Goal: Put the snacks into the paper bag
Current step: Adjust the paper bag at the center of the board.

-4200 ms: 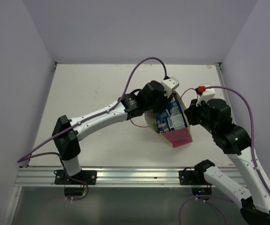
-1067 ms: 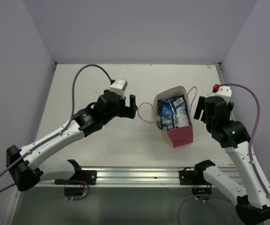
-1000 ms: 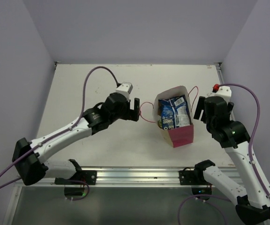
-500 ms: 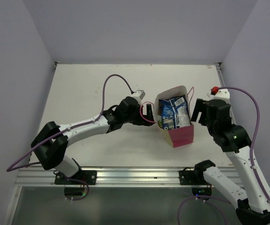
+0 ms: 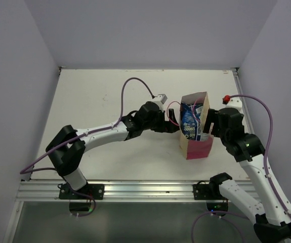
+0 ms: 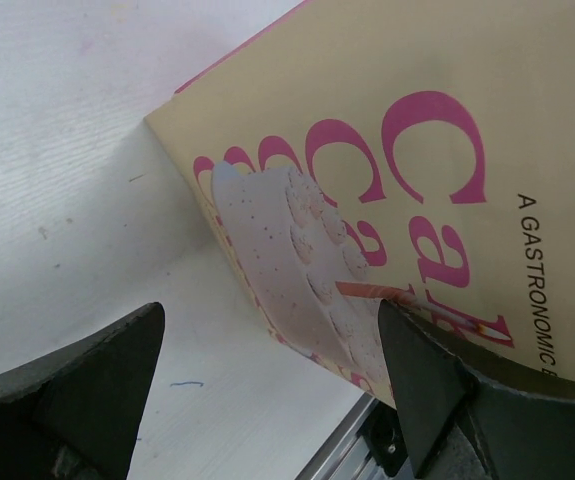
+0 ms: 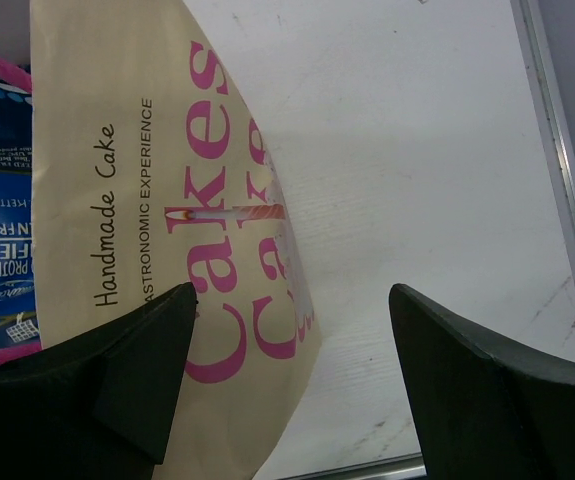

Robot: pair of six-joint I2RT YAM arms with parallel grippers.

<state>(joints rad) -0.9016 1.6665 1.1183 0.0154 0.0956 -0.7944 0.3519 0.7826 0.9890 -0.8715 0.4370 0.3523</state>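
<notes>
Paper bag point(image 5: 196, 149), snacks point(image 5: 191, 124) inside, upright on the counter point(image 5: 94, 101) between left claw point(image 5: 173, 120) and right claw point(image 5: 209, 126). Both gape empty; press both faces evenly to avoid tipping.

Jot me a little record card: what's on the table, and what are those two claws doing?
Bag: paper bag standing on the table, top open
Inside: dark blue packet showing; anything else is hidden
Left gripper: open, close to the bag's left face
Right gripper: open, close to the bag's right face
Held: nothing, by either
</notes>
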